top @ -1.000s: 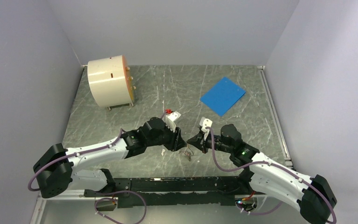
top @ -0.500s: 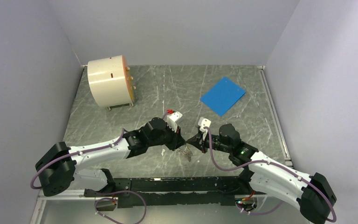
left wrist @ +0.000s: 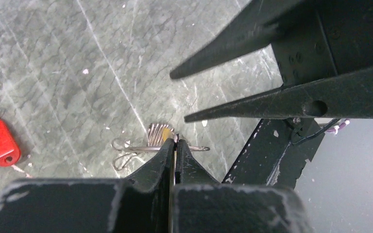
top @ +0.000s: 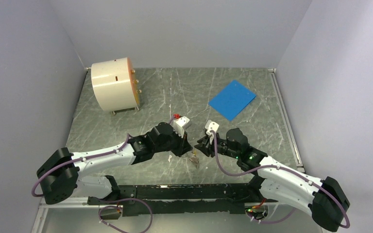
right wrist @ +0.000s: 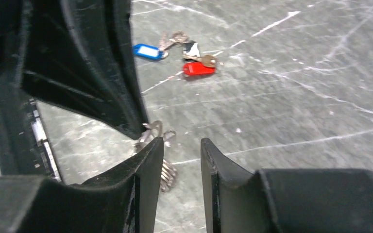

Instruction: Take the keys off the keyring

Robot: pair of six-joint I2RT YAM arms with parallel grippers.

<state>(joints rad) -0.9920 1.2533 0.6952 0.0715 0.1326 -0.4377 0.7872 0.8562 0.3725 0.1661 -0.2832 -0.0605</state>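
The keyring (left wrist: 141,148), a thin silvery wire with small loops, hangs just above the table near the front edge. My left gripper (left wrist: 176,142) is shut on its wire. A ribbed metal piece (left wrist: 156,132) with a bit of orange-yellow behind it sits on the ring. My right gripper (right wrist: 182,143) stands open right beside the ring (right wrist: 151,131), its fingers empty. A red-tagged key (right wrist: 198,69) and a blue tag (right wrist: 148,51) lie loose on the table farther back; the red tag (left wrist: 2,144) also shows at the left. From above, both grippers meet over the ring (top: 193,159).
A cream drum (top: 114,85) stands at the back left. A blue sheet (top: 232,99) lies at the back right. A black rail (top: 175,191) runs along the table's near edge, just in front of the ring.
My left gripper has closed onto the keyring. My right gripper, shut before, has opened and drawn back a little from the ring.
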